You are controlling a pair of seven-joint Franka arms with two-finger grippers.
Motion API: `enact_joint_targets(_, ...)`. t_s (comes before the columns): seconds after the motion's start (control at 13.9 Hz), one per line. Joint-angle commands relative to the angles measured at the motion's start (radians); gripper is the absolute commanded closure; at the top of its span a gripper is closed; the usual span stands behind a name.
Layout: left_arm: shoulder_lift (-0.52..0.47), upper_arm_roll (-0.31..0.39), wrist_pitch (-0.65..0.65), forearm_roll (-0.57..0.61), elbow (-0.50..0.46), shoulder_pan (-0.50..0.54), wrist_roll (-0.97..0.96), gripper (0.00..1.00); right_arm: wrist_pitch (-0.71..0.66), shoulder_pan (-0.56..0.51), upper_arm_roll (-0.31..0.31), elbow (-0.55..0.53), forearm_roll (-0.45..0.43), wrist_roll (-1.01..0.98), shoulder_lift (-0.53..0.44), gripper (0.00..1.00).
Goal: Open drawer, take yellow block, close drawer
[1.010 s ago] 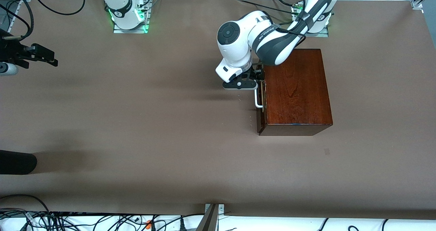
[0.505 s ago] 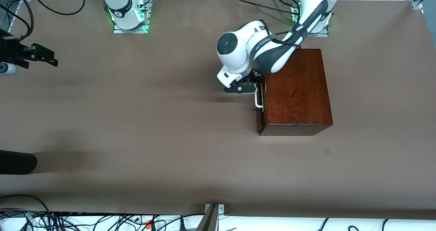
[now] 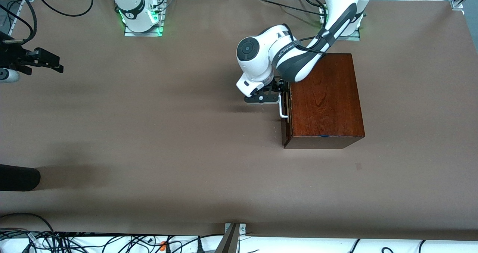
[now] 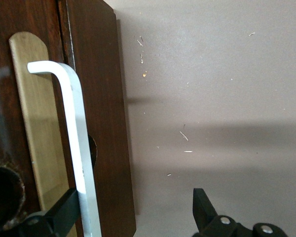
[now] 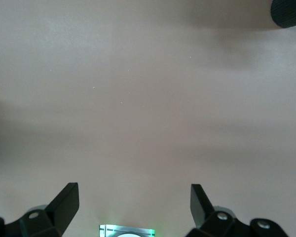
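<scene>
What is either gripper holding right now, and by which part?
Nothing. The left gripper is open astride the white bar handle of the dark reddish-brown drawer, not clamped. The right gripper waits open over bare table.

High front overview — left wrist close on drawer (image 4: 96, 123) handle.

The left gripper (image 3: 279, 94) sat low at the white handle (image 3: 282, 109) of the closed drawer (image 3: 286, 113) in the dark wooden box (image 3: 324, 100), while the right gripper (image 3: 44, 61) waited over the table (image 3: 149, 133) at the right arm's end.
</scene>
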Motion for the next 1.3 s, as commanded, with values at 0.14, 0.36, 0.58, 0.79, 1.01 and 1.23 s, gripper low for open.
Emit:
enact_joint_targets(0.14,0.029,-0.001,0.034,0.028,0.014,-0.020,-0.026,0.00,-0.020,-0.006,0.005,0.019,-0.011,0.003,0.002,0.00)
enact_joint_targets(0.36,0.050,-0.002,0.037,0.028,0.051,-0.031,-0.027,0.00,-0.019,-0.006,0.005,0.019,-0.011,0.003,0.002,0.00)
enact_joint_targets(0.58,0.089,-0.002,0.036,0.025,0.095,-0.054,-0.033,0.00,-0.019,-0.006,0.005,0.019,-0.011,0.003,0.002,0.00)
enact_joint_targets(0.79,0.113,-0.002,0.036,0.022,0.134,-0.078,-0.049,0.00,-0.020,-0.006,0.005,0.019,-0.011,0.003,0.002,0.00)
enact_joint_targets(1.01,0.135,0.001,0.036,0.019,0.164,-0.108,-0.062,0.00,-0.020,-0.006,0.003,0.019,-0.011,0.003,0.002,0.00)
enact_joint_targets(1.23,0.171,0.001,0.036,0.019,0.224,-0.134,-0.079,0.00,-0.020,-0.006,0.003,0.019,-0.011,0.003,0.002,0.00)
